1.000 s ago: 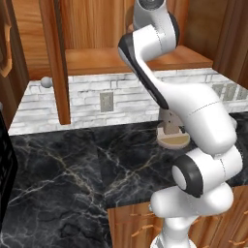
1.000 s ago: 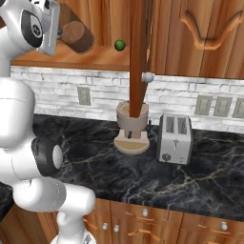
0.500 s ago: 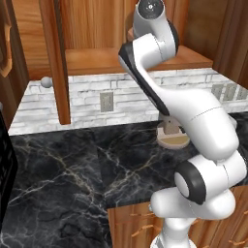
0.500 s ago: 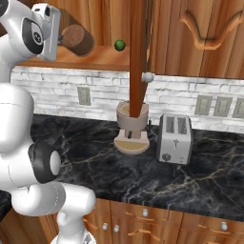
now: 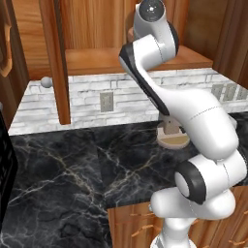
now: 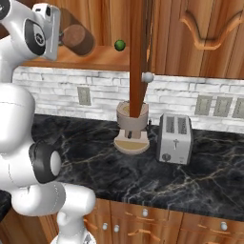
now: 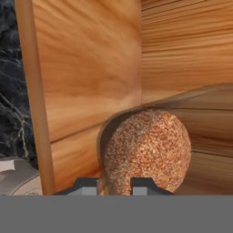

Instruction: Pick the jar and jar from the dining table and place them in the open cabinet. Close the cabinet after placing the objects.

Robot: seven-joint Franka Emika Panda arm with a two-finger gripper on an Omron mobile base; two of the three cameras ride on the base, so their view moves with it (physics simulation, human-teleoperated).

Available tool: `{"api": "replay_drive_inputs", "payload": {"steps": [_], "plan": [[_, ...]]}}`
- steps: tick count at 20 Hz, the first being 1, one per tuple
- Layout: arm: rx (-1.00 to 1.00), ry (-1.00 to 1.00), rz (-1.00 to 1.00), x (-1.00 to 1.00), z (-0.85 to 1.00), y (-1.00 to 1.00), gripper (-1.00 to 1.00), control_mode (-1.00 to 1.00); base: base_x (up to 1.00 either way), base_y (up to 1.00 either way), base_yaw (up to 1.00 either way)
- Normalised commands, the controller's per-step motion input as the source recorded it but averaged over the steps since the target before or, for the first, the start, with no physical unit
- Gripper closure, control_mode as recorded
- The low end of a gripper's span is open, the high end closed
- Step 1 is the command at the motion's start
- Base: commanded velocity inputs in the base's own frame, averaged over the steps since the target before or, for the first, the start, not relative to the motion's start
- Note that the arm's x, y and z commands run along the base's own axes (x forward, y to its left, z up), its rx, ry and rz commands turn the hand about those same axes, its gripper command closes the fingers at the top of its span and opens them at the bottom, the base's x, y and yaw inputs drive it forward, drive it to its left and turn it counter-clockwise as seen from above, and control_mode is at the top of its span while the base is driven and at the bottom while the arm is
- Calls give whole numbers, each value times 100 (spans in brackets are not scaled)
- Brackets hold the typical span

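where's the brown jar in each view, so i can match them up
Left base view: the jar is a sliver at top centre, peeking out left of the arm's wrist, above the cabinet shelf.
Right base view: upper left, held tilted above the shelf in the hand.
Hand view: lower centre, just beyond the claw tips.
Shared landmark: the wooden shelf.

jar [image 6: 76,39] in the air at cabinet, held in tool [image 7: 114,184]. Toaster [image 6: 175,138] right of round appliance [image 6: 132,129] on surface [image 6: 95,157] below.
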Motion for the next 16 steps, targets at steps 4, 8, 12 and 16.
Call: {"api": "replay_drive_inputs", "payload": {"steps": [4,8,12,16], "plan": [[-4,-14,1,23,24,0,-100,-100,0,0,0],[-8,-18,0,31,26,0,-100,-100,0,0,0],[-9,-21,0,29,25,0,-100,-100,0,0,0],[-6,-17,0,41,22,0,-100,-100,0,0,0]]}}
